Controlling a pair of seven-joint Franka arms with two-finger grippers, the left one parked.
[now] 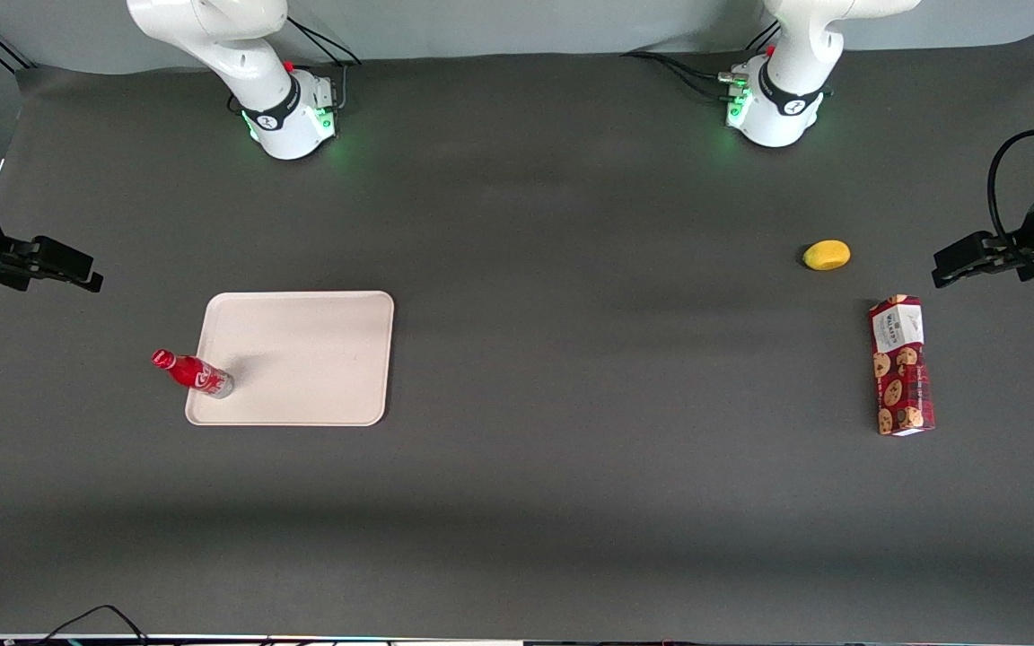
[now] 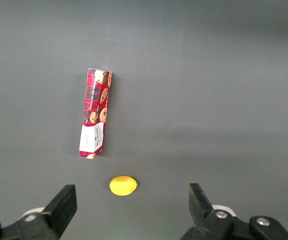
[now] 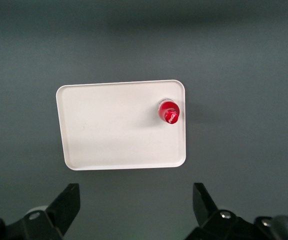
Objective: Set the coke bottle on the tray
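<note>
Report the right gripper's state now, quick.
Right gripper: jaws open, holding nothing, raised clear of the table, away from the coke bottle that stands upright on the tray.

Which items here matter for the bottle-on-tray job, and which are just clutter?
Task items:
coke bottle, upright on the tray
tray
gripper, open, empty, off the tray at the working arm's end

Clutter:
cookie box
lemon

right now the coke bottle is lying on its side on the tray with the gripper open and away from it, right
Not quite. The coke bottle stands upright on the tray, near its edge, not lying on its side; the right wrist view looks straight down on its cap. The rest holds: the gripper is open and well clear of it.
</note>
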